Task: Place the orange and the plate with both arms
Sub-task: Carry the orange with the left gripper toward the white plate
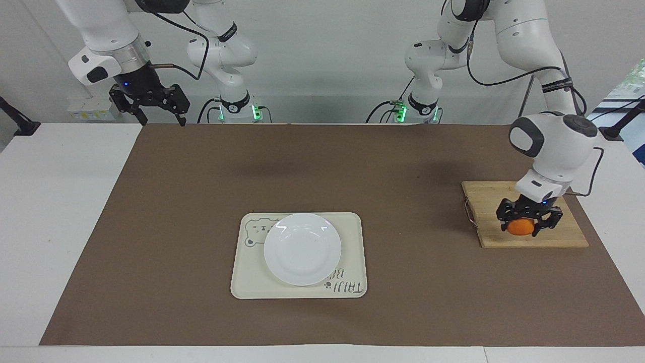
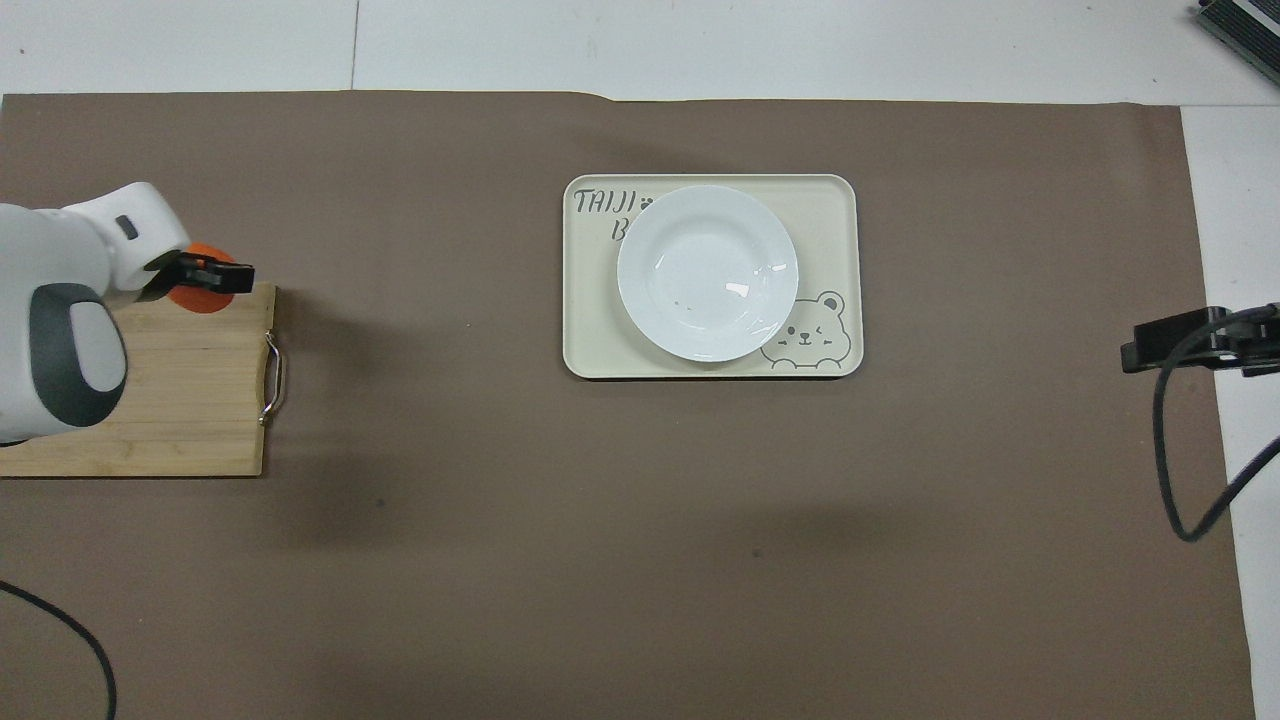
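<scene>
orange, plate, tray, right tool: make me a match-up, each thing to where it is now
Things:
1. orange
2. plate
3. tray
4. right tool

Places:
A. on the brown mat
B. in the left tool, over the board
C. on the tray
D. up over the mat's side edge, waiting

Pairs: 1-B, 2-C, 3-A, 4-D

White glossy jointed arms (image 1: 524, 35), grey joint caps, black cables, black tools, green base lights.
</scene>
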Action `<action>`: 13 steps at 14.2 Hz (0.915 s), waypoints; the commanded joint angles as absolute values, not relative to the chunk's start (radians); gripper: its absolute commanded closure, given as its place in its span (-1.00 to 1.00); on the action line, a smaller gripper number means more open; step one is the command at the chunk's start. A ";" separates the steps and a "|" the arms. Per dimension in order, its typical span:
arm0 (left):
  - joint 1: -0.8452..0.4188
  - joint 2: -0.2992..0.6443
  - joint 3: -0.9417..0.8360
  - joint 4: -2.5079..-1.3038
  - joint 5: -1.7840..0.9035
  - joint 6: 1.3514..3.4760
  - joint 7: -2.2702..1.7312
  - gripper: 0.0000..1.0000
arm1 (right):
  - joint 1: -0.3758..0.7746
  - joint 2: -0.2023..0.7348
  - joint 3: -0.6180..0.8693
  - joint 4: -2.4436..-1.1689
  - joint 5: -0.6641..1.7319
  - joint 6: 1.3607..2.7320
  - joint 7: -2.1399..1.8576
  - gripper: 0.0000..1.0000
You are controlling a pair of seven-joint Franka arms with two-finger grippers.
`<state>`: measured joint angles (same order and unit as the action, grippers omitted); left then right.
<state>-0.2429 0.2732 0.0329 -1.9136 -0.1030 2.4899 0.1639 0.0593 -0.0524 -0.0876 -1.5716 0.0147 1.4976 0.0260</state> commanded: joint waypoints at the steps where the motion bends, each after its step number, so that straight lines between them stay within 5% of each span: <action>1: -0.378 0.301 0.054 -1.852 -0.112 2.483 -0.030 1.00 | 0.051 -0.074 -0.084 -1.595 0.014 1.502 0.006 -1.00; 5: -0.517 0.373 0.051 -1.700 -0.112 2.488 -0.315 1.00 | 0.051 -0.074 -0.084 -1.595 0.014 1.502 0.006 -1.00; 13: -0.565 0.587 -0.058 -1.408 -0.133 2.497 -0.445 1.00 | 0.051 -0.074 -0.084 -1.595 0.014 1.502 0.006 -1.00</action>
